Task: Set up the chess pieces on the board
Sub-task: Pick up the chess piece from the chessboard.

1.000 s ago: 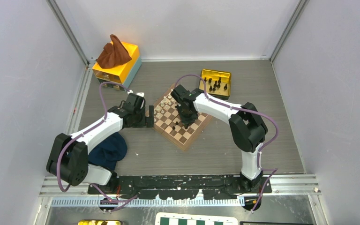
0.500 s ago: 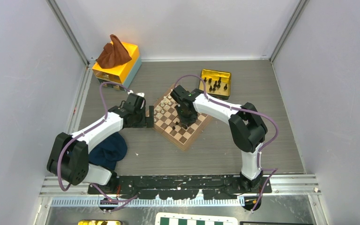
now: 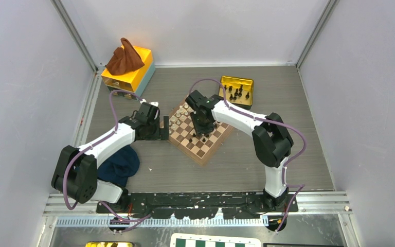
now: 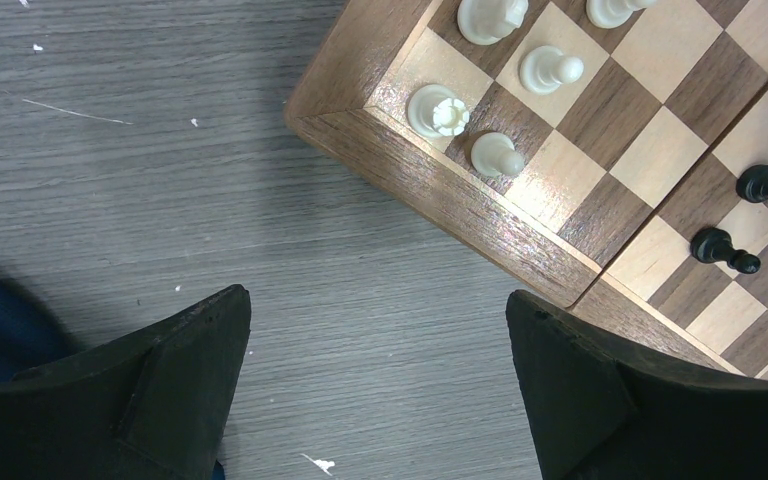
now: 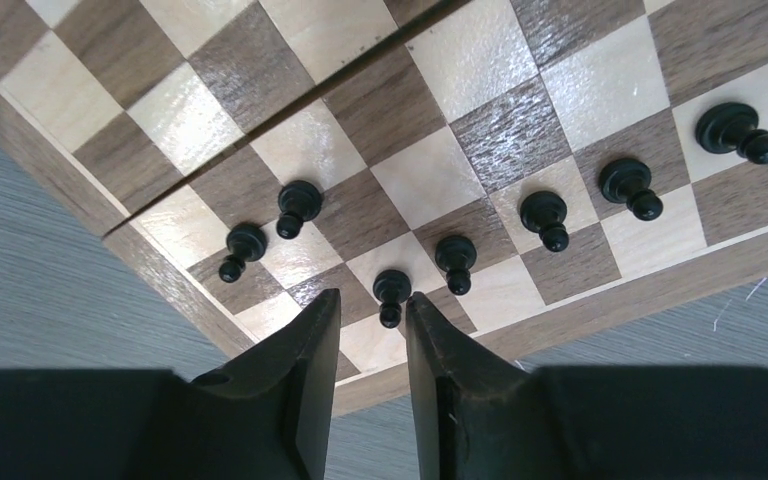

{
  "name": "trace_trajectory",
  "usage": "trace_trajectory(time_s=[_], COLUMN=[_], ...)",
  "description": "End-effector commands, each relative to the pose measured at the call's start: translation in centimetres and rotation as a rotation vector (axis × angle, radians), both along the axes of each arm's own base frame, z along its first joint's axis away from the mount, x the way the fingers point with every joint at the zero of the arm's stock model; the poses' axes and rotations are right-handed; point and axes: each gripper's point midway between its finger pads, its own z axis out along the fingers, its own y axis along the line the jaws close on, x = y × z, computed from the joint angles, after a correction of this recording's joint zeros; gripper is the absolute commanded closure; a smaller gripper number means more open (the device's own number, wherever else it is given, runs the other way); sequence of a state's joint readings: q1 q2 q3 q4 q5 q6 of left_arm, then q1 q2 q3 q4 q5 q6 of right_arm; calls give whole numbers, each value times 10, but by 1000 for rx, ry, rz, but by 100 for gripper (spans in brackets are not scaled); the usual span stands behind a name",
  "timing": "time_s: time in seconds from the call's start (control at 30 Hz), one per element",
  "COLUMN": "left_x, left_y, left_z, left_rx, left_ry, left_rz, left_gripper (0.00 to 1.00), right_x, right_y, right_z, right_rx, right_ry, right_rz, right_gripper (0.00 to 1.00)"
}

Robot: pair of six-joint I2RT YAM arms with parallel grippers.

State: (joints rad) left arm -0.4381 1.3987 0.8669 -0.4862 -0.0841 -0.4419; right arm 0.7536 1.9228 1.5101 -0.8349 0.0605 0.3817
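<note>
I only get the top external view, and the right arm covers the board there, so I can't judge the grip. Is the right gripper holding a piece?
Observer: No. The right gripper is slightly open; a tiny black chess pawn stands in the gap, touching neither finger.
Operator: How many others nearby?
Observer: Six more black pieces stand near the brown rim of the small wooden chessboard.
Operator: And the left gripper?
Observer: The left gripper is wide open and empty, over the grey table beside the board's corner.

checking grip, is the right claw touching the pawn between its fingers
Cannot tell. Right wrist view: pawn sits at the right claw tips, a gap beside one finger, none visible beside the other.
</note>
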Motion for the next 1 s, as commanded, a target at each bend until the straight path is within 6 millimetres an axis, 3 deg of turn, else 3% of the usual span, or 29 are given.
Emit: trace_trajectory(time_s=[0.0, 0.97], left_x=[12, 13], left_y=[-7, -7], left_z=[12, 12], left_rx=[-36, -40], left_ry=[-48, -51], left_rz=[4, 3], left_gripper=[0, 0], right_x=[10, 21], right_y=[14, 42], right_z=[30, 14], right_rx=[48, 76], right_ry=[-68, -36], right_rz=[18, 54], right_gripper=[63, 63])
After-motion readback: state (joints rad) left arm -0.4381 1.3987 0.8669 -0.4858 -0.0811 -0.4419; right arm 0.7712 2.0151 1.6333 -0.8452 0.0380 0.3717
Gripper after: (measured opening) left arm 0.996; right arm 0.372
